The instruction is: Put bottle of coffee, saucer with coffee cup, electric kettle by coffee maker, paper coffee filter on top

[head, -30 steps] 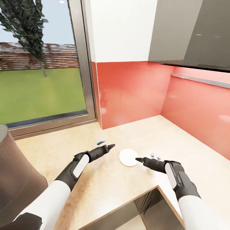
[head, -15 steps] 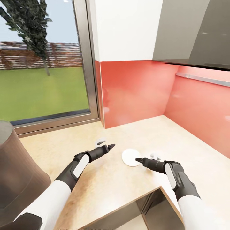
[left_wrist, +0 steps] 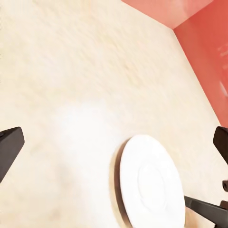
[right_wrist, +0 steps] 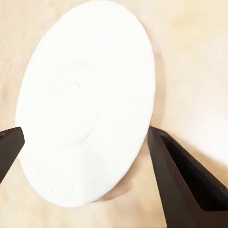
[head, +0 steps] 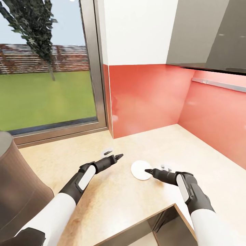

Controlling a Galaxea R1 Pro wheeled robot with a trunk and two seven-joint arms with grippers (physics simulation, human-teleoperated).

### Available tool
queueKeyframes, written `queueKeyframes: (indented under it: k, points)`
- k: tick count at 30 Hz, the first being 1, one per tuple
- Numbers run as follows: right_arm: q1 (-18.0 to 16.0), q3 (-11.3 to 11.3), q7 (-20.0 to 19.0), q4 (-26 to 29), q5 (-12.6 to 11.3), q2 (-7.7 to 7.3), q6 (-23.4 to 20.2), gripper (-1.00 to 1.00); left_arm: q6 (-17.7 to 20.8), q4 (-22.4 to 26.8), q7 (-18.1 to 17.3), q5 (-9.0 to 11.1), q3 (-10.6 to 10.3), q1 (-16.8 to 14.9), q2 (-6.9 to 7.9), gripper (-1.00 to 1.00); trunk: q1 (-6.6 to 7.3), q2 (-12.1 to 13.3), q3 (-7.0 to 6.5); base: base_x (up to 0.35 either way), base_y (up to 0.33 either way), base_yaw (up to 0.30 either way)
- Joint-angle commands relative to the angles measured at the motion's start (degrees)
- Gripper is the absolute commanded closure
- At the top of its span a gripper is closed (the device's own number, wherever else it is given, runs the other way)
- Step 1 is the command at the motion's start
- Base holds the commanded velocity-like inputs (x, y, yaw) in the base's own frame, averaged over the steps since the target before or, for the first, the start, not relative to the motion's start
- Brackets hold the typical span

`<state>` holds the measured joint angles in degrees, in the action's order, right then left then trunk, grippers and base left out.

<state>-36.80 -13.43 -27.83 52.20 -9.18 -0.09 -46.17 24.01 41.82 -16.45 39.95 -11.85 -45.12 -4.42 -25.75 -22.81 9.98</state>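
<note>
**A:** Head view first — where is the saucer [head: 140, 169]?

**B:** Flat on the pale beige speckled counter [head: 136, 143], near the corner where the two red backsplash walls [head: 143, 99] meet. It sits between the two arms, closer to the right gripper [head: 147, 170], whose dark tip reaches the plate's near edge.

**A:** How does it look up close?

**B:** In the right wrist view the saucer [right_wrist: 88, 102] is a plain white round plate with a faint raised ring around a shallow centre, casting a thin shadow on the counter [right_wrist: 194, 61]. The right gripper [right_wrist: 80, 156] has its fingers [right_wrist: 183, 183] spread wide, one on each side of the plate's near rim. Whether they touch it I cannot tell.

**A:** And the left arm?

**B:** The left gripper [head: 119, 156] hovers over bare counter, a little apart from the saucer. Its wrist view shows the dark fingertips [left_wrist: 10, 147] far apart at opposite edges, so it is spread open with nothing between the jaws — the saucer [left_wrist: 152, 183] lies ahead of it, with the right arm's dark tip beside the plate.

**A:** Anything else nearby?

**B:** A large window [head: 48, 68] onto grass and a tree, grey wall cabinets [head: 205, 34] above the corner, and a dark brown rounded object [head: 17, 191] at the left edge — I cannot tell what it is.
</note>
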Motion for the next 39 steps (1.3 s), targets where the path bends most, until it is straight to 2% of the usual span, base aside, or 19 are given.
queueKeyframes:
  k: [1,10,15,16,21,25,30,39]
  points:
    - [-0.04,-0.1,0.05,0.06,0.05,0.0,-0.44,-1.0,0.33,0.02,0.01,0.39,0.0,-0.05,0.01,-1.0,-0.04,-0.12,0.12,0.002,0.0,0.0]
    - [-0.02,0.0,0.05,0.18,-0.06,0.22,-0.79,-1.0,0.25,0.02,0.01,0.39,-0.02,0.03,-0.04,-1.0,-0.04,-0.12,0.12,0.0,0.0,0.0]
    - [-0.04,0.07,-0.01,2.08,-0.12,0.52,-7.83,-1.0,0.18,-0.13,0.01,0.5,-0.02,0.04,-0.22,-1.0,-0.04,-0.12,0.12,0.0,0.0,0.0]
    - [-0.03,0.07,0.0,3.54,-0.13,0.62,-9.23,-1.0,0.14,-0.21,0.01,0.5,-0.02,0.04,-0.84,-1.0,-0.04,-0.12,0.12,0.0,0.0,0.0]
    - [-0.07,0.07,-0.03,4.18,-0.14,0.7,-9.92,-1.0,0.07,-0.22,0.01,0.65,-0.02,0.04,-1.34,-1.0,-0.04,-0.12,0.12,0.0,0.0,0.0]
    - [-0.06,0.12,-0.03,4.21,-0.15,0.74,-9.97,-1.0,0.1,-0.32,0.01,0.73,-0.02,0.04,-1.39,-1.0,-0.04,-0.12,0.12,0.042,0.0,0.0]
    - [-0.03,1.31,-0.01,4.15,-0.15,0.72,-9.98,-1.0,0.07,-0.62,0.01,0.74,-0.02,0.08,-1.55,-1.0,-0.04,-0.12,0.12,0.058,0.0,0.0]
    - [-0.05,1.48,0.04,4.13,-0.13,0.7,-9.9,-1.0,0.03,-0.73,0.01,0.74,-0.02,0.11,-1.61,-1.0,-0.04,-0.12,0.12,0.01,0.0,0.0]
